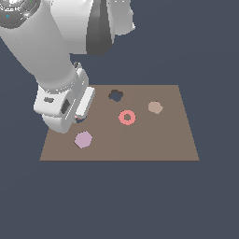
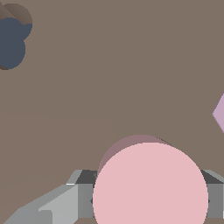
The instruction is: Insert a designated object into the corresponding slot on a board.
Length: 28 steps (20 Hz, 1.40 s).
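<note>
Pincer (image 2: 150, 201) is closed on the pink disc (image 2: 150, 186), fingers (image 2: 61, 205) flanking it, held low over the board (image 1: 154, 140). Judgement: centre the disc over the round hole (image 1: 81, 120) just beneath, keep it level, then lower. The mauve hexagon (image 1: 83, 139) lies near the disc; the lobed hole (image 1: 115, 95) lies farther off.

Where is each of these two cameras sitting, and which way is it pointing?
Exterior view: off the arm, raised, looking down at the whole brown board with its ring and mauve hexagon; the white arm and gripper fill its upper left.
Wrist view: on the wrist, close above the board, facing the pink disc; only the grey fingers show.
Shared: board, lobed hole, hexagon.
</note>
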### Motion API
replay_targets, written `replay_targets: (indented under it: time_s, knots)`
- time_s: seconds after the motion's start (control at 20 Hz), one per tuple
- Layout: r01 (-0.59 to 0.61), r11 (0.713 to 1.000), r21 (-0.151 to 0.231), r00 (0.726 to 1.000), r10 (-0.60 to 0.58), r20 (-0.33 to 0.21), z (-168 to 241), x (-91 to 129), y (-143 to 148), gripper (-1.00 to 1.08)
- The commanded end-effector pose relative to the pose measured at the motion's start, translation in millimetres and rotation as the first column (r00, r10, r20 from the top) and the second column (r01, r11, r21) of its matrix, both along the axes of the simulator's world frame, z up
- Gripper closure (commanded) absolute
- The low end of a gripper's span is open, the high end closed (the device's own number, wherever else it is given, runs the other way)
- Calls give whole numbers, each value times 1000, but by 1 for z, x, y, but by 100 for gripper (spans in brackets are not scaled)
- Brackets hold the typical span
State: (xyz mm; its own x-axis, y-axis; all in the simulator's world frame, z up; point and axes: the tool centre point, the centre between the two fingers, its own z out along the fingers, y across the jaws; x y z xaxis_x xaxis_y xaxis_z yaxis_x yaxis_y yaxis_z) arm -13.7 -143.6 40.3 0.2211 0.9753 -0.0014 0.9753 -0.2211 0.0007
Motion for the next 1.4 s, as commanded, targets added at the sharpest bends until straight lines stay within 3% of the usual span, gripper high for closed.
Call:
replay_targets:
  time_s: [0.0,0.9,0.95,1.35]
  knots:
    - [-28,1000,0,1000,28,0,0,3,-3,108]
    - [-57,998,0,998,57,0,-10,6,-6,108]
    - [-57,998,0,998,57,0,-10,6,-6,-92]
    - [-57,998,0,998,57,0,-10,6,-6,-92]
